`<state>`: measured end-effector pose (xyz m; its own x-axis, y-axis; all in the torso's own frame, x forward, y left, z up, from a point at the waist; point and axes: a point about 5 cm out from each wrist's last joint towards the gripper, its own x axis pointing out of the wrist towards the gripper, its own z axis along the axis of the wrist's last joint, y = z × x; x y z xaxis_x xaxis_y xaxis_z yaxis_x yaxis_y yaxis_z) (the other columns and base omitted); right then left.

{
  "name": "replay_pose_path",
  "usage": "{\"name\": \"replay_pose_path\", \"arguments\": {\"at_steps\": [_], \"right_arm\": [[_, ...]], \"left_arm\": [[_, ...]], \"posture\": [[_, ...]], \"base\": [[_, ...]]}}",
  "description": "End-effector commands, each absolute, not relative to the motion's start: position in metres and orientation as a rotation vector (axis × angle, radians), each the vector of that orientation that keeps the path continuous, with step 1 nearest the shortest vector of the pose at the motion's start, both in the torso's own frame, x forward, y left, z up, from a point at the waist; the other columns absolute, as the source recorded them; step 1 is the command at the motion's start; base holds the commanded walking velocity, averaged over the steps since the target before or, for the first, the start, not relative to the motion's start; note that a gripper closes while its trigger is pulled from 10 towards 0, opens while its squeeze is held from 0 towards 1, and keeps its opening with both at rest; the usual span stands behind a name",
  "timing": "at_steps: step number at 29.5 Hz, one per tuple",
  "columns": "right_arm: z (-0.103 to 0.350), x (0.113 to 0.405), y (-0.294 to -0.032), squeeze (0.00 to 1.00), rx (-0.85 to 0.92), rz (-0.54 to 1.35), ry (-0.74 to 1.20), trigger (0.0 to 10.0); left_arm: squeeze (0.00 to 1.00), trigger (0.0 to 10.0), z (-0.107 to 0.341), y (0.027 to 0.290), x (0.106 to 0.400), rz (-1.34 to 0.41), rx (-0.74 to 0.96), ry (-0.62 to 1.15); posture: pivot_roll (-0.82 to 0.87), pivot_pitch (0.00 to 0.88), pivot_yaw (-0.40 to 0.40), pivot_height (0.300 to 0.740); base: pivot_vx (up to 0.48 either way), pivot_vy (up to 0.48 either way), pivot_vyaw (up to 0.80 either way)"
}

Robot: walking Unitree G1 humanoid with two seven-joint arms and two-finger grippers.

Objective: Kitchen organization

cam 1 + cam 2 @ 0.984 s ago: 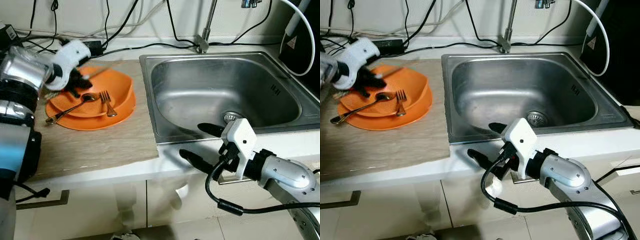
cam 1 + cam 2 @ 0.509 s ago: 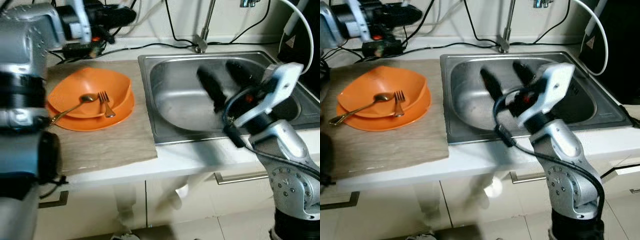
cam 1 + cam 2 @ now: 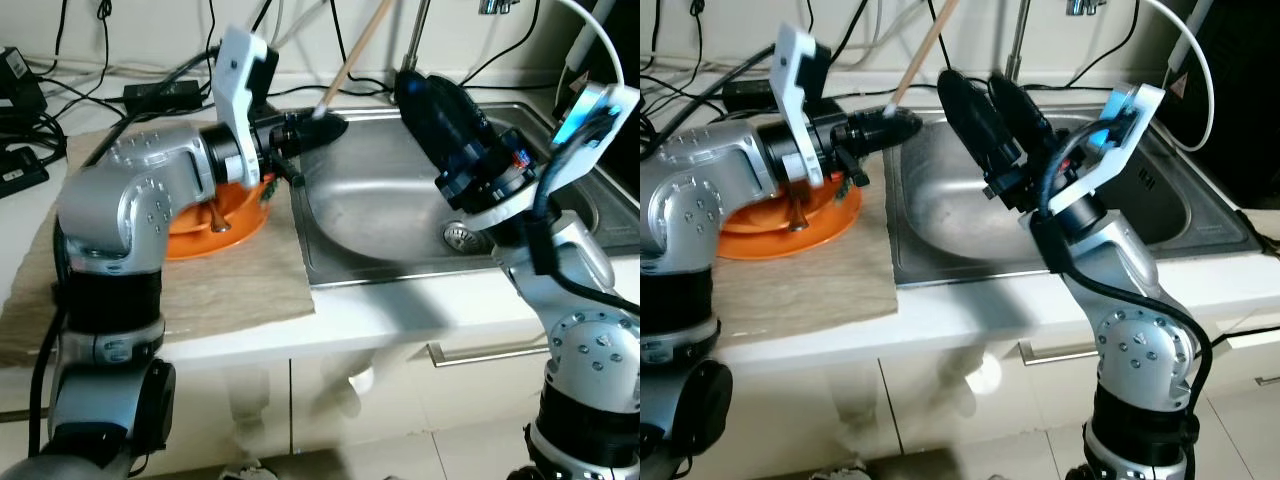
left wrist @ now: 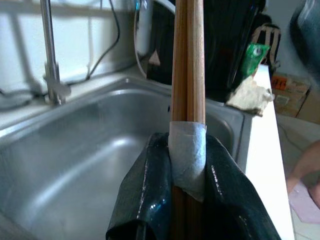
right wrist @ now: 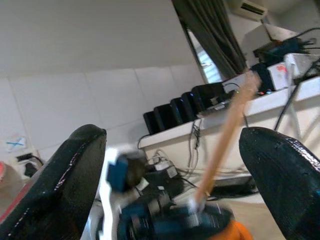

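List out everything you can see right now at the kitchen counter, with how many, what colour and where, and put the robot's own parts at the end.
Chopsticks: a pair, light wood, taped together near the bottom, clamped in the left gripper and pointing up over the sink's left edge.
Plates: orange, stacked on the mat left of the sink, count unclear behind the arm.
Fork: one, brown handle, on the plates.
Mat: one, beige, on the counter left of the sink.
Sink: one, steel, centre.
Faucet: one, steel, behind the sink.
Cables: several, black, along the back wall.
Cabinet handles: at least two, metal, below the counter.
Left gripper: shut on the chopsticks.
Right gripper: open, raised over the sink.
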<state>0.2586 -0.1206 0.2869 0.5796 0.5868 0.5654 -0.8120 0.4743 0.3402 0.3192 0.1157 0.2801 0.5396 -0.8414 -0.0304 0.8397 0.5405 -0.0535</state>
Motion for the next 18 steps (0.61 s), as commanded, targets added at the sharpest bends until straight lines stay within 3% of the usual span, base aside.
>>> {"name": "replay_pose_path", "arguments": {"at_steps": [1, 2, 6, 7, 10, 11, 12, 18], "right_arm": [[0.289, 0.261, -0.125, 1.0, 0.647, 0.886, -0.397, 10.0], [0.289, 0.264, -0.128, 0.73, 0.634, 0.878, -0.377, 10.0], [0.289, 0.265, -0.128, 0.73, 0.629, 0.874, -0.37, 10.0], [0.288, 0.266, -0.129, 0.0, 0.631, 0.872, -0.359, 10.0], [0.284, 0.269, -0.129, 0.0, 0.642, 0.865, -0.308, 10.0], [0.283, 0.269, -0.129, 0.0, 0.639, 0.864, -0.299, 9.1], [0.282, 0.269, -0.129, 0.0, 0.635, 0.866, -0.292, 9.6], [0.28, 0.269, -0.128, 0.0, 0.625, 0.883, -0.265, 10.0]], "left_arm": [[0.0, 0.0, 0.284, 0.11, 0.313, -1.031, -0.024, 0.042], [0.0, 0.0, 0.286, 0.107, 0.307, -1.071, -0.071, 0.037], [0.0, 0.0, 0.288, 0.106, 0.305, -1.087, -0.087, 0.035], [0.0, 0.0, 0.288, 0.106, 0.302, -1.105, -0.096, 0.035], [0.0, 0.0, 0.286, 0.104, 0.297, -1.156, -0.105, 0.045], [0.0, 0.0, 0.286, 0.104, 0.296, -1.169, -0.119, 0.041], [0.0, 0.0, 0.287, 0.103, 0.294, -1.184, -0.129, 0.042], [0.0, 0.0, 0.281, 0.099, 0.284, -1.253, -0.108, 0.087]], "posture": [[0.01, 0.028, -0.051, 0.74], [0.01, 0.027, -0.053, 0.74], [0.01, 0.027, -0.054, 0.74], [0.01, 0.027, -0.054, 0.74], [0.01, 0.028, -0.053, 0.74], [0.01, 0.027, -0.054, 0.74], [0.01, 0.027, -0.054, 0.74], [0.02, 0.026, -0.054, 0.74]], "base": [[0.0, 0.0, 0.0], [0.0, 0.0, 0.0], [0.0, 0.0, 0.0], [0.0, 0.0, 0.0], [0.0, 0.0, 0.0], [0.0, 0.0, 0.0], [0.0, 0.0, 0.0], [0.0, 0.0, 0.0]]}}
